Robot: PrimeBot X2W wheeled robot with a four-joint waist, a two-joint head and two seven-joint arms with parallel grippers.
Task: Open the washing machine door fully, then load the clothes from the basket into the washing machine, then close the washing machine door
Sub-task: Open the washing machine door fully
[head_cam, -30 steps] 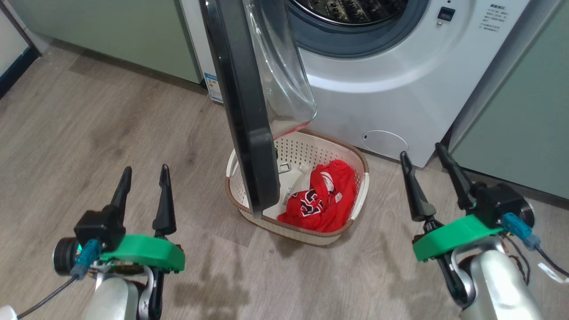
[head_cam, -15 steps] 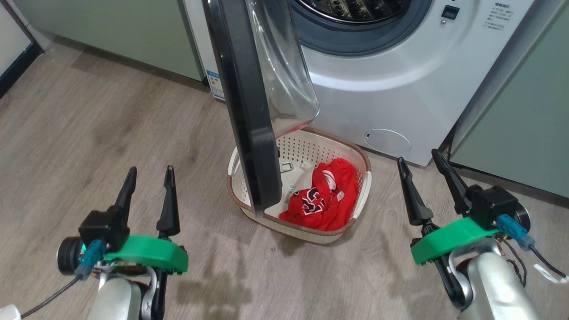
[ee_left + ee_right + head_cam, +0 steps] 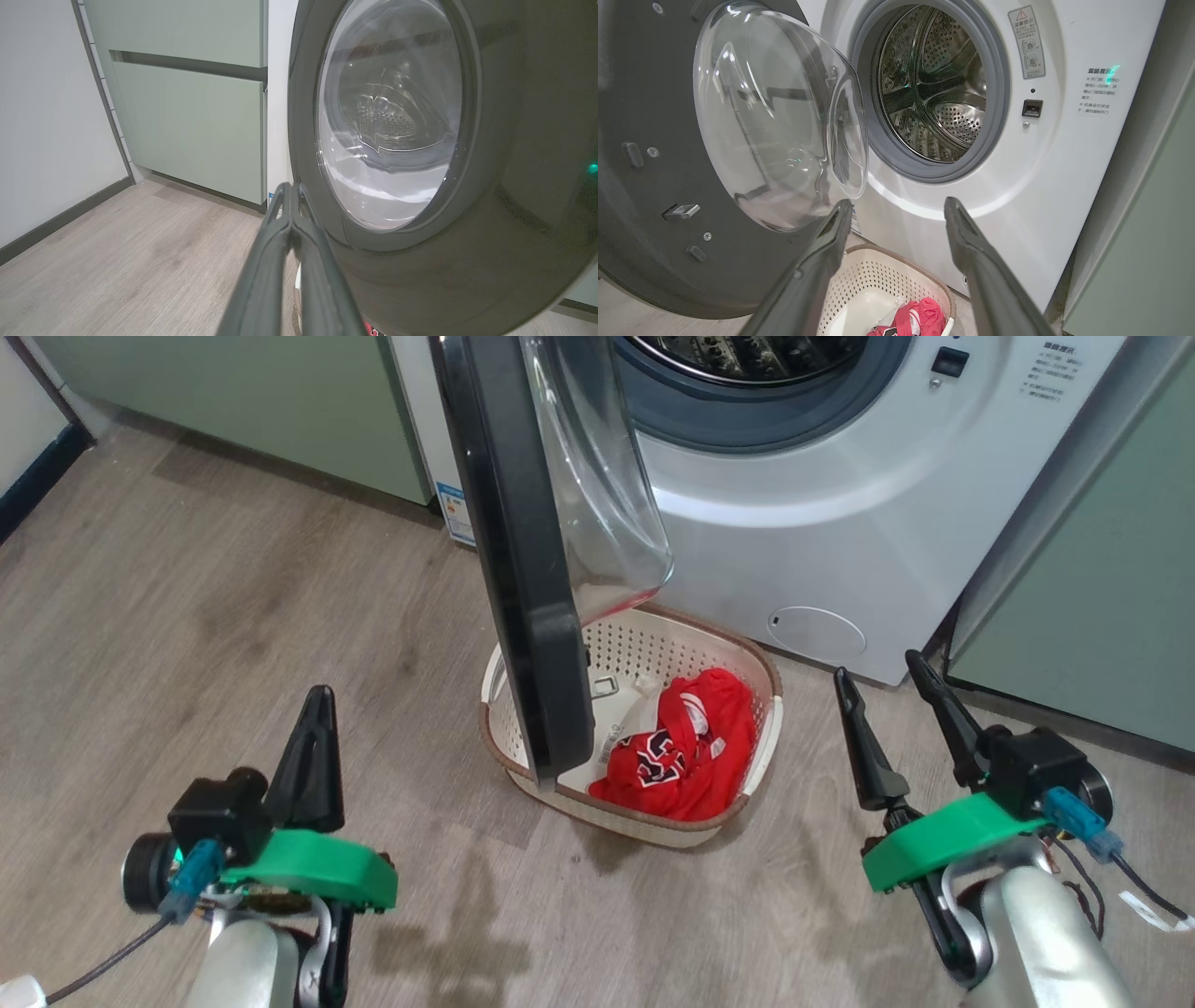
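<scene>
The round washing machine door point(image 3: 509, 569), a glossy black rim around bulging clear glass, stands open just right of the left gripper point(image 3: 320, 695), whose fingers press together, empty; the right gripper point(image 3: 877, 665) gapes wide.

**Markings, right wrist view.** The washing machine point(image 3: 1064, 163) front panel carries a grey warning label point(image 3: 1027, 42) at upper right. It shows a red triangle with an exclamation mark, a short Chinese heading and two round pictograms. The characters are too small to read. Below and right of it is a block of grey Chinese print point(image 3: 1099, 91) in several lines, not legible.

**Markings, head view.** A blue-and-white sticker point(image 3: 454, 513) sits on the machine's side, upper left of centre, with illegible print. The clothes point(image 3: 686, 761) bear a navy-and-white printed patch whose characters cannot be read.
</scene>
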